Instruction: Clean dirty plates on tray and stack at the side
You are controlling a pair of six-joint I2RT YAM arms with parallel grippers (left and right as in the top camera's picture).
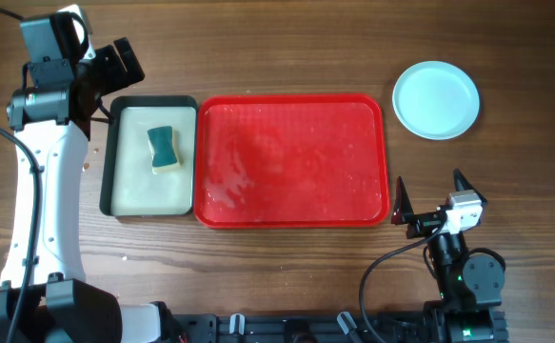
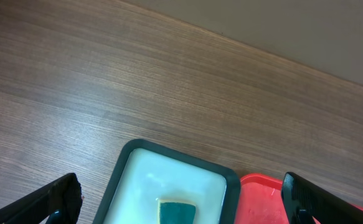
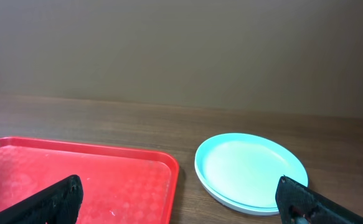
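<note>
At table centre in the overhead view, the tray (image 1: 294, 99), red with rounded corners, lies with its long sides running 9 to 3 o'clock; pale glossy patches show on its floor. At 9 o'clock of it, just beside it with the rims appearing to meet, a smaller black-rimmed tray (image 1: 108, 162) with a pale inside; a green-topped sponge (image 1: 164, 149) lies in the 12 o'clock half of that tray. At 2 o'clock of the red tray, apart from its corner, the plates (image 1: 436, 99) rest on the wooden table (image 1: 287, 272); the top one is pale blue, and the right wrist view shows a second rim under it; how many are stacked cannot be told. At 11 o'clock of the black-rimmed tray, the left gripper (image 2: 181, 182) hangs above the table on its white arm (image 1: 37, 181); its jaws stand wide apart and hold nothing, with the sponge visible between them in the left wrist view. At 4 o'clock of the red tray, just off its corner, the right gripper (image 1: 429, 181) points toward 12 o'clock; its jaws are likewise spread wide and hold nothing; the plates lie at 12 o'clock of it, well apart.
</note>
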